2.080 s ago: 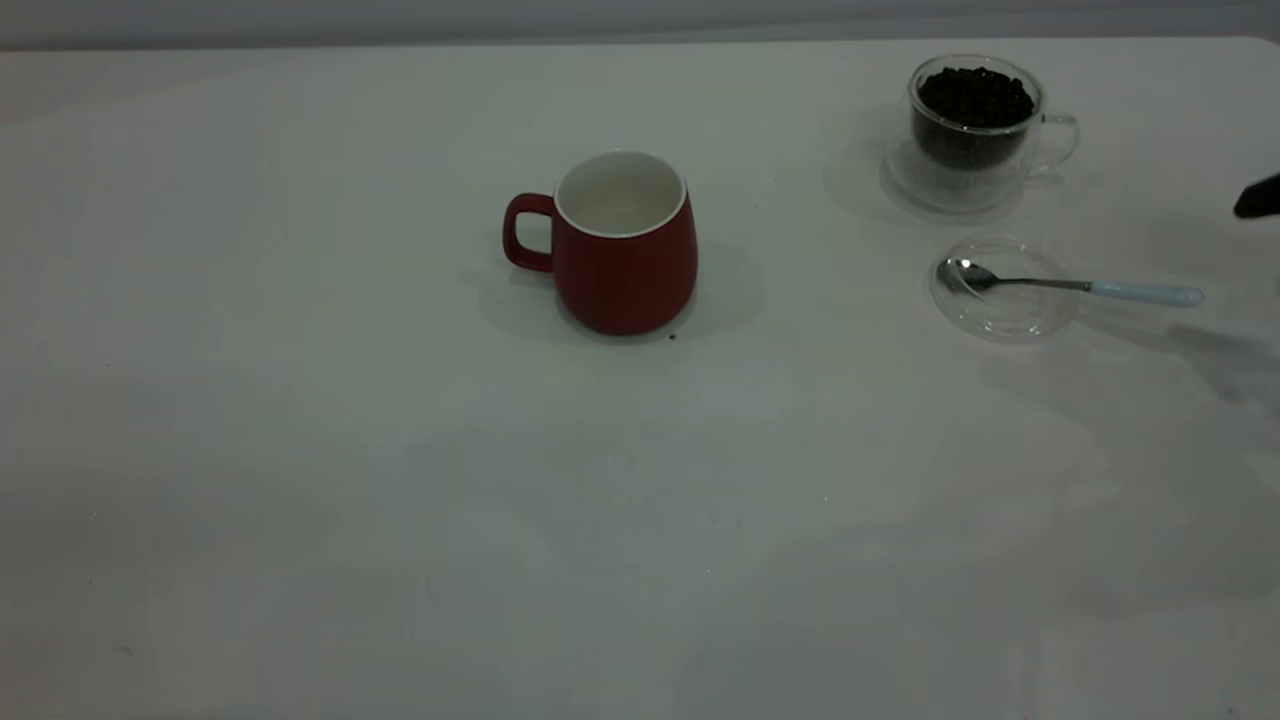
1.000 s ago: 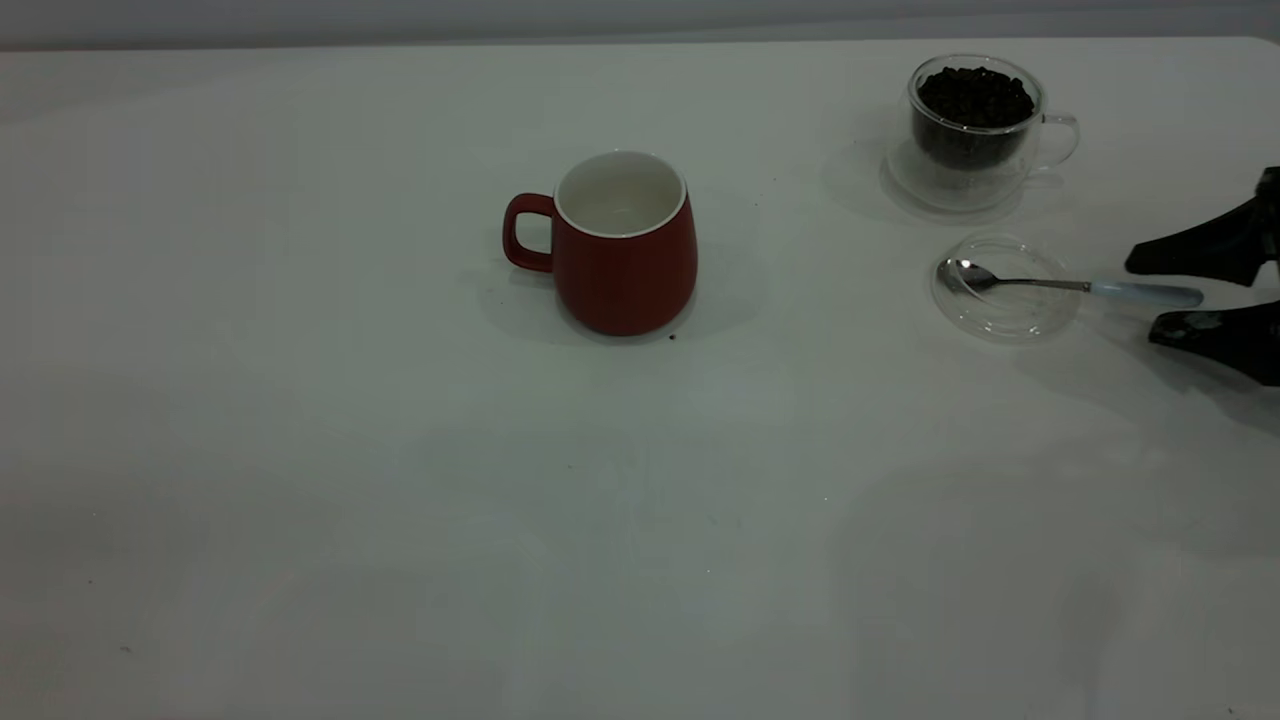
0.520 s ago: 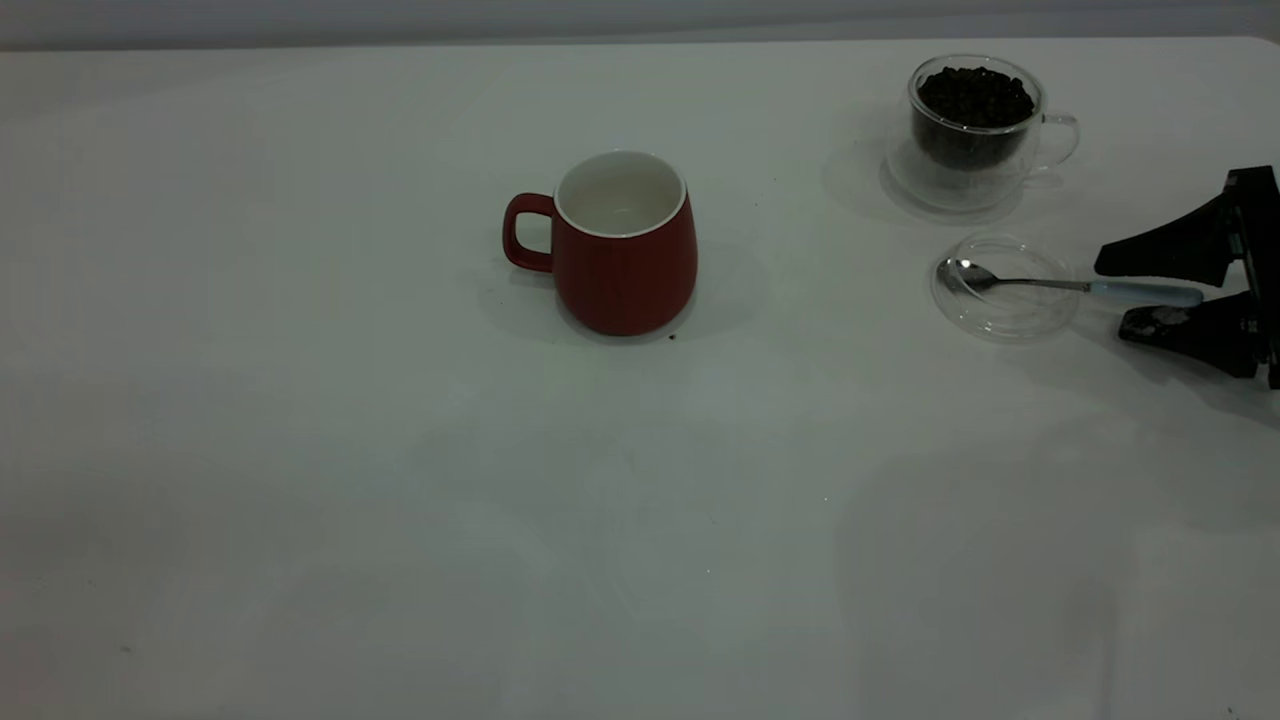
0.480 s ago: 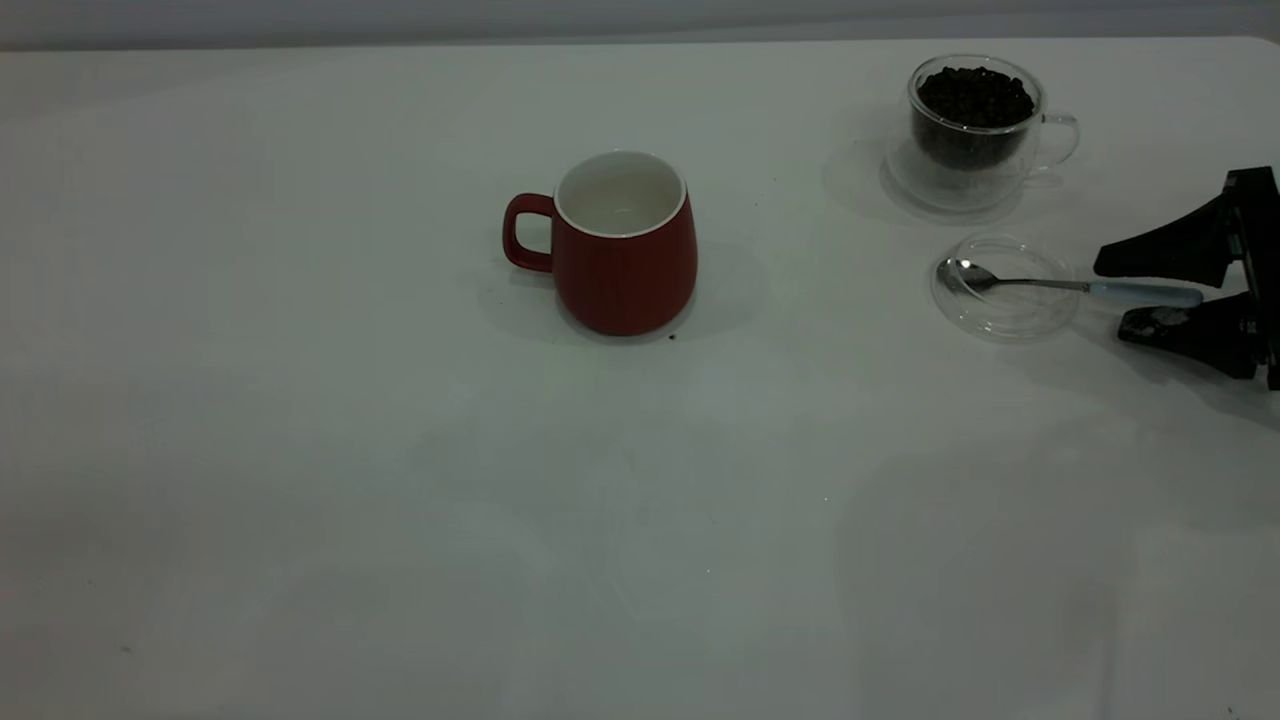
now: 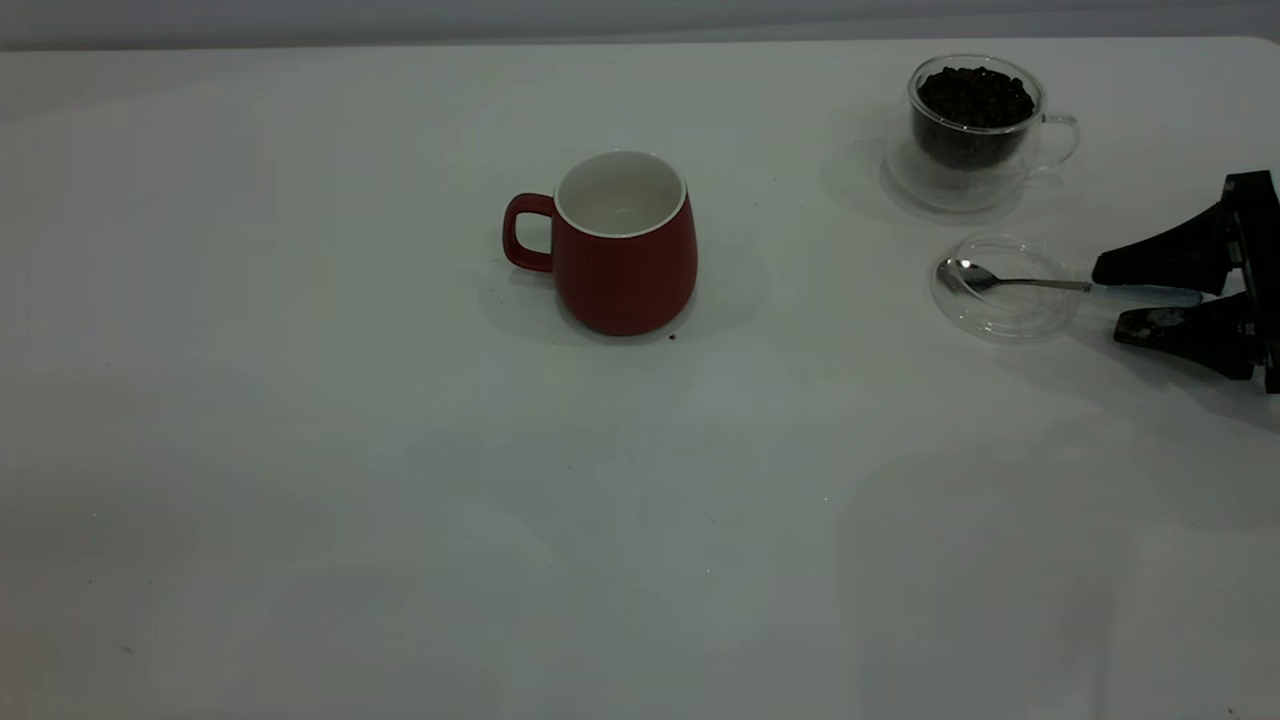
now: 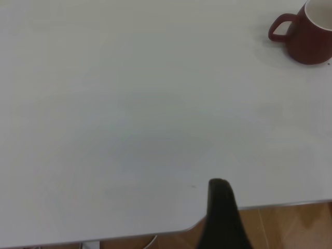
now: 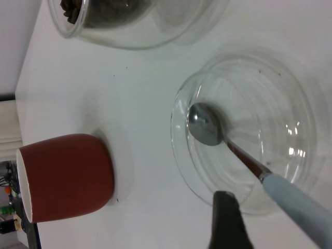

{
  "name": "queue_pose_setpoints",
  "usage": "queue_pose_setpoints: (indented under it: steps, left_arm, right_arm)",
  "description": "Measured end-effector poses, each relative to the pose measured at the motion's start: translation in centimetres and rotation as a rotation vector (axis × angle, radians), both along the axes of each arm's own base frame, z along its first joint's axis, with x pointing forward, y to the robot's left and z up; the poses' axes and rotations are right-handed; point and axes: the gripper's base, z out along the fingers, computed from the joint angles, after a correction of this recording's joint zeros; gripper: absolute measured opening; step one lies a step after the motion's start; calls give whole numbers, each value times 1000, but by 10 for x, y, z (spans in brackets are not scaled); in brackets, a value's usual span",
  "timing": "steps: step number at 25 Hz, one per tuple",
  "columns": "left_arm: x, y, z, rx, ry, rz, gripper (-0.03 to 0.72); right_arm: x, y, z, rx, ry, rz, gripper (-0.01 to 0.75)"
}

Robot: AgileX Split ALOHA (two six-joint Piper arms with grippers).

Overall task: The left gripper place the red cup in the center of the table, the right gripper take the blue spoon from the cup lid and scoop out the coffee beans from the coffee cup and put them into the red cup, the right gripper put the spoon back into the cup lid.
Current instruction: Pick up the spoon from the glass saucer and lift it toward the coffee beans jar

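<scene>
The red cup (image 5: 625, 250) stands upright and empty at the table's middle, handle to the left. At the back right is the glass coffee cup (image 5: 972, 120), full of dark beans. In front of it lies the clear cup lid (image 5: 1005, 318) with the blue spoon (image 5: 1030, 283): bowl in the lid, pale blue handle (image 7: 301, 202) sticking out to the right. My right gripper (image 5: 1107, 300) is open, one finger on each side of that handle, not gripping it. Only one dark finger (image 6: 222, 212) of my left gripper shows, alone over the table's edge, far from the red cup (image 6: 308, 39).
A single dark speck (image 5: 671, 337) lies by the red cup's base. The white table (image 5: 400, 500) stretches wide to the left and front. In the right wrist view, the red cup (image 7: 67, 176) is well beyond the lid (image 7: 280, 93).
My right gripper came in from the table's right edge to the spoon's handle. Its fingers have drawn a little nearer to each other. The cups, lid and spoon have not moved.
</scene>
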Motion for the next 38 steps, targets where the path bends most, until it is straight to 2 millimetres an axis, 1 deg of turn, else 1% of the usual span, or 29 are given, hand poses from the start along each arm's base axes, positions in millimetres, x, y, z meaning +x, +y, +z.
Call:
queue_pose_setpoints:
  steps: [8, 18, 25, 27, 33, 36, 38]
  left_arm:
    - [0, 0, 0, 0, 0, 0, 587]
    - [0, 0, 0, 0, 0, 0, 587]
    - [0, 0, 0, 0, 1, 0, 587]
    - [0, 0, 0, 0, 0, 0, 587]
    - [0, 0, 0, 0, 1, 0, 587]
    - [0, 0, 0, 0, 1, 0, 587]
    - [0, 0, 0, 0, 1, 0, 587]
  right_arm:
    - [0, 0, 0, 1, 1, -1, 393]
    - [0, 0, 0, 4, 0, 0, 209]
    - [0, 2, 3, 40, -19, 6, 116]
    - [0, 3, 4, 46, -22, 12, 103]
    - [-3, 5, 5, 58, -8, 49, 103]
    - [-2, 4, 14, 55, 8, 77, 101]
    - [2, 2, 29, 45, 7, 91, 101]
